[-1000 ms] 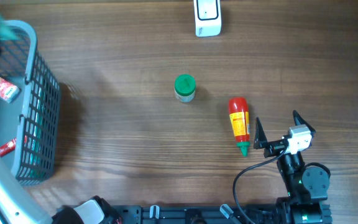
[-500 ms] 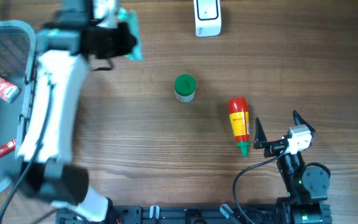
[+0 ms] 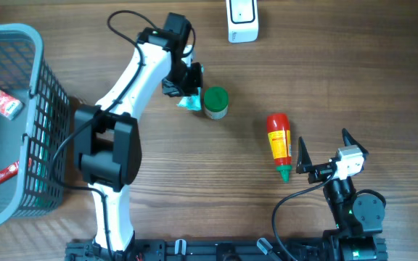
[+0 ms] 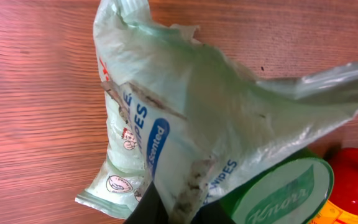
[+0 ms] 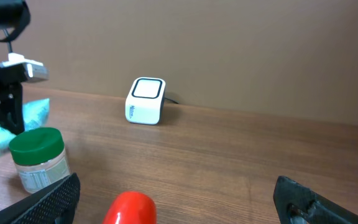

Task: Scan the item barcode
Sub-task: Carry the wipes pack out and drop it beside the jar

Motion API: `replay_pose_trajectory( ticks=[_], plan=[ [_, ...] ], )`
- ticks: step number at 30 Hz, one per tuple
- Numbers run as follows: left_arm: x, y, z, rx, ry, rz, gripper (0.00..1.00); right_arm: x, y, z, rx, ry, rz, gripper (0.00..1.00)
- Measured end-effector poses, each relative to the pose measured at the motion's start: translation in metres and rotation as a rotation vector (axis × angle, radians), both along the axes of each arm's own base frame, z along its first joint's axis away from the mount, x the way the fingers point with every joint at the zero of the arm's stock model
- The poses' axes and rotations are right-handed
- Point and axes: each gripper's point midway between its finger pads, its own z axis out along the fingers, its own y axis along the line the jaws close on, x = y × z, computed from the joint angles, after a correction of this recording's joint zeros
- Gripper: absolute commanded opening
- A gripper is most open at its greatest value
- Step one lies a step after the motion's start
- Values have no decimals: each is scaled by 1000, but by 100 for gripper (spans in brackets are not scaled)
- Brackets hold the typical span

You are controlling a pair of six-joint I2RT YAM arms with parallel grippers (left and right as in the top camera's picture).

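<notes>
My left gripper (image 3: 187,90) is shut on a pale green wipes packet (image 3: 189,100), holding it just left of the green-lidded jar (image 3: 215,102). In the left wrist view the packet (image 4: 185,118) hangs crumpled from the dark fingertips (image 4: 151,208), low over the wood. The jar lid (image 4: 284,193) sits right beside it. The white scanner (image 3: 242,20) stands at the back edge, also visible in the right wrist view (image 5: 146,100). My right gripper (image 3: 324,156) rests open at the lower right, with nothing between its fingers.
A red sauce bottle (image 3: 279,145) lies on its side between the jar and my right gripper. A grey wire basket (image 3: 46,109) at the far left holds red packets (image 3: 6,105). The left arm (image 3: 133,80) stretches diagonally across the left half of the table.
The left arm swung out of the basket area and across to the table's middle, carrying the wipes packet down beside the green jar. The right arm has not moved.
</notes>
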Motion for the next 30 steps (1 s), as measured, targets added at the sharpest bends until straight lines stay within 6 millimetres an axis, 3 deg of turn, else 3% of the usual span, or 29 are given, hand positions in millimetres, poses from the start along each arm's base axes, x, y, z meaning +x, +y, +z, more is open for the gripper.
replay_pose_trajectory(
  ticks=[9,13,15,16,17,18,30],
  plan=[
    [-4,1,-12,94,4,0,16,0,0,0,0,0,0,100],
    [-5,3,-14,105,12,3,29,0,0,0,0,0,0,100],
    [-6,4,-14,107,16,8,43,0,0,0,0,0,0,100],
    [-6,4,-14,111,18,12,54,0,0,0,0,0,0,100],
    [-7,6,-15,116,20,6,93,0,0,0,0,0,0,100],
    [-9,7,-15,124,26,6,100,0,0,0,0,0,0,100],
    [-12,14,-16,159,41,14,100,0,0,0,0,0,0,100]
  ],
)
